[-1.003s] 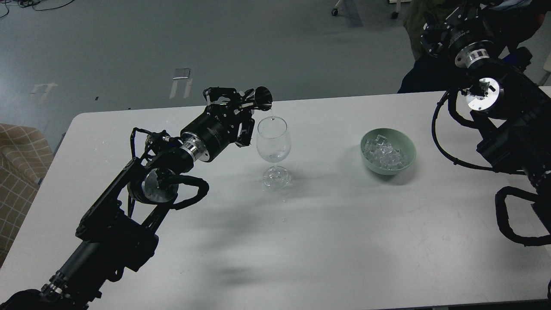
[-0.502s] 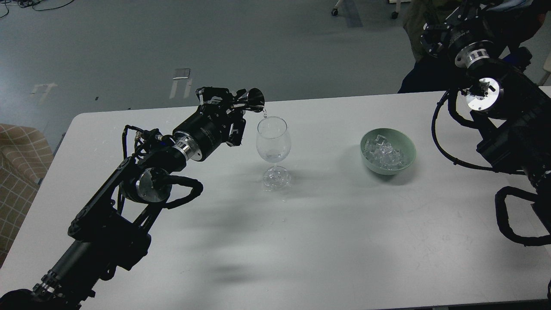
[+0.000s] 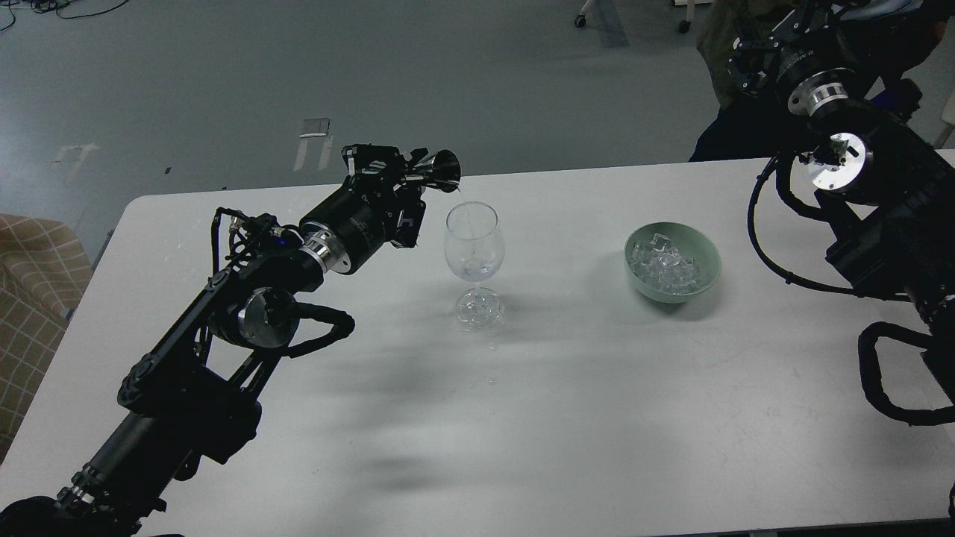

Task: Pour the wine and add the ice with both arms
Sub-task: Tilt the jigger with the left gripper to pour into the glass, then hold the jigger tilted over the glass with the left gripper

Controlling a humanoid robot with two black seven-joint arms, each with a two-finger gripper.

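Observation:
A clear stemmed wine glass (image 3: 474,246) stands upright on the white table (image 3: 597,388), with a little clear wine (image 3: 474,268) at the bottom of its bowl. My left gripper (image 3: 406,170) is shut on a small dark metal measuring cup (image 3: 442,169), held tipped on its side just left of and above the glass rim. A drop hangs at the cup's lip. Clear ice cubes (image 3: 666,268) fill a pale green bowl (image 3: 710,253) to the right of the glass. My right gripper (image 3: 750,56) is raised beyond the table's far right corner, dark and indistinct.
A tan checked chair (image 3: 33,276) stands off the table's left edge. The right arm's black cables (image 3: 768,246) loop over the table's right side. A dark-clothed figure (image 3: 735,127) is behind the far right corner.
The left gripper with the cup has shifted only slightly to the left. The thin stream into the glass has stopped. The right arm has hardly moved.

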